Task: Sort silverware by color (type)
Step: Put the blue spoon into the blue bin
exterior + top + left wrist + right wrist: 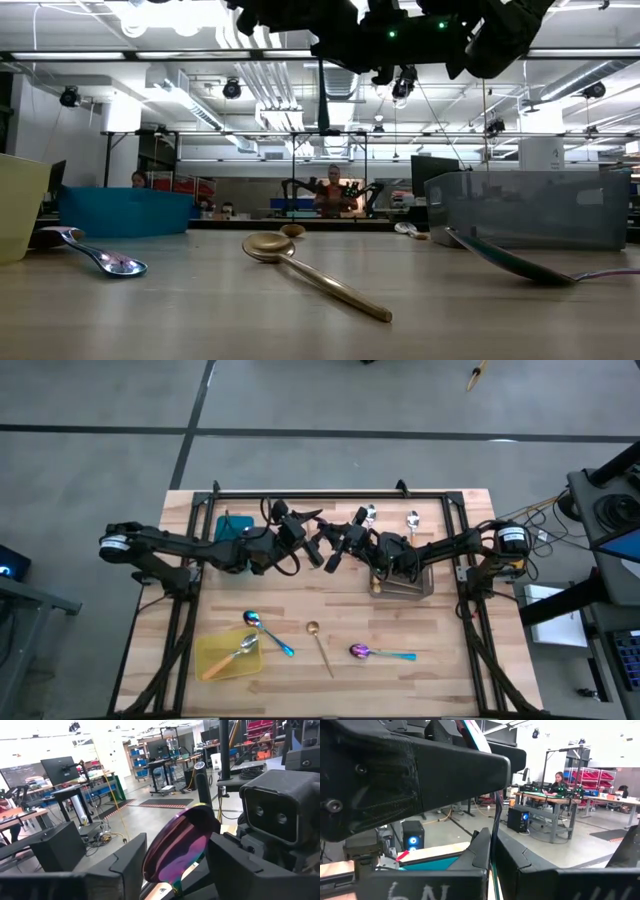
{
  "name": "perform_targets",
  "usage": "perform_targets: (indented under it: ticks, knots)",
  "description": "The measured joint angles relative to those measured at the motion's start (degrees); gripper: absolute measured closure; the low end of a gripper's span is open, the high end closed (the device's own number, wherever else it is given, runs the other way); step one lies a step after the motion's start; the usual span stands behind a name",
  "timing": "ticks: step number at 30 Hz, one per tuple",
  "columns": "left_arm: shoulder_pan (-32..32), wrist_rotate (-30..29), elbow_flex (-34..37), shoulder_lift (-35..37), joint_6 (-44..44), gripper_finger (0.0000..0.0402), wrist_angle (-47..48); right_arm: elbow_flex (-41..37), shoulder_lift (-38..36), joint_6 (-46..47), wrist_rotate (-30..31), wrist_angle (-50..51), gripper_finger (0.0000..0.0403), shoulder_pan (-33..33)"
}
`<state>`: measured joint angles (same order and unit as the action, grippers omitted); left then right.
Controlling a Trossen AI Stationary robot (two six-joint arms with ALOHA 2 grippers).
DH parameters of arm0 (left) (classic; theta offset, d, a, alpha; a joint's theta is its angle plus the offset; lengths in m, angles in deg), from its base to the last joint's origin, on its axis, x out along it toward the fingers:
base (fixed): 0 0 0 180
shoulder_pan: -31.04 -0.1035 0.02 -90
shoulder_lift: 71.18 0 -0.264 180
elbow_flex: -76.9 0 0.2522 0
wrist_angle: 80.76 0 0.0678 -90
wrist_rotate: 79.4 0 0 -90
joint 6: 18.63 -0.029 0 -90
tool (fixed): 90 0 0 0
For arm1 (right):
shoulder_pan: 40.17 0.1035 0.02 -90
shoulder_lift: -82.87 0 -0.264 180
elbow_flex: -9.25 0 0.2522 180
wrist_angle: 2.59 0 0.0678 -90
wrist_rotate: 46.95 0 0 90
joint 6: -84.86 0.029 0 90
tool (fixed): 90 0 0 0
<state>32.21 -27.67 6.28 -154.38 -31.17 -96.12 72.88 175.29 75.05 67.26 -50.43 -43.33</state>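
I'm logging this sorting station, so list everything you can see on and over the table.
Gold spoons: two, gold, table's near middle and farther back.
Loose purple spoons: two, purple with teal handles, near side; second.
Orange-handled spoon: one, silver, in yellow tray.
Silver spoons: two, far edge; second.
Held purple spoon: one, between both grippers.
Teal tray: one, far left.
Grey tray: one, right.
Table: one, wooden.
Left gripper: around the held spoon's bowl.
Right gripper: shut on its handle.

1. Both arms are dark, jointed, with a pale cylindrical joint near each base.
2. Black cables loop along the links.
3. The right gripper (490,857) has matte black blocky fingers with white handwritten marks.
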Motion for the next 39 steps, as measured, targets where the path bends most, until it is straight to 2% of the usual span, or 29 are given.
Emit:
perform_targets:
  ticks: [5,15,25,30,39]
  knots:
    - [0.00,0.00,0.00,0.00,1.47,0.0227,0.28,0.00,0.00,-0.62,0.00,-0.04,0.0394,0.00]
    - [-0.07,0.35,0.00,0.00,2.55,0.0174,2.83,-0.26,0.39,-1.48,1.33,-2.10,0.0394,0.00]
    - [-0.80,4.53,0.00,-1.73,4.09,0.0171,1.95,-0.52,0.39,-4.22,0.90,-3.21,0.0394,0.02]
    - [-0.85,4.66,-0.01,-1.70,3.15,0.0187,1.64,-0.55,0.39,-3.78,0.85,-3.41,0.0394,0.02]
    - [-0.94,4.26,0.00,-1.66,2.11,0.0258,1.66,-0.59,0.39,-4.33,0.72,-3.32,0.0394,0.02]
